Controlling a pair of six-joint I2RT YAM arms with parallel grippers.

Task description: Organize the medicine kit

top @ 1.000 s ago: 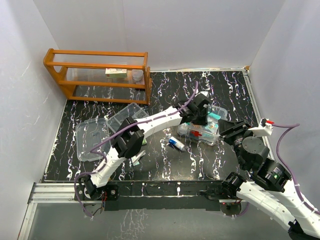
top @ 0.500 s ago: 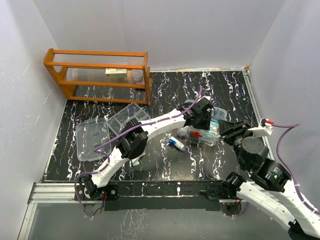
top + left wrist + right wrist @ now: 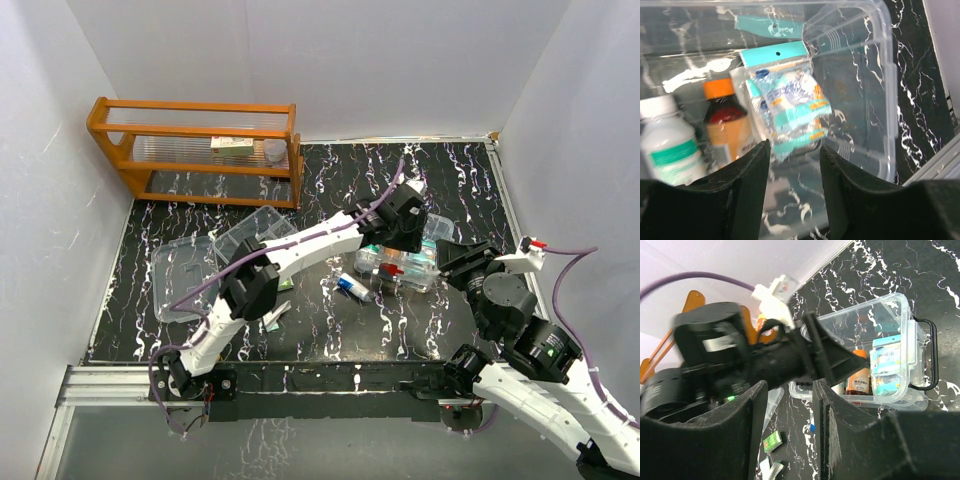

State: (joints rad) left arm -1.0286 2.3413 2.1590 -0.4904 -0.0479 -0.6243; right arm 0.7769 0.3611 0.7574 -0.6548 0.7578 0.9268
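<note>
Left wrist view: left gripper [image 3: 794, 150] hovers, jaws parted, over a teal packet [image 3: 790, 107] inside the medicine kit [image 3: 892, 100]; right gripper [image 3: 789, 385], jaws apart and empty, sits beside it.

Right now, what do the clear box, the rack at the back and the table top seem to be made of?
Clear box: hard, glossy plastic; the table top shows through its walls, and the rim catches light.
Rack: probably wood, with a smooth orange-brown finish and square rails.
Table top: black with white veins, marble-like; it may be only a printed sheet.
</note>
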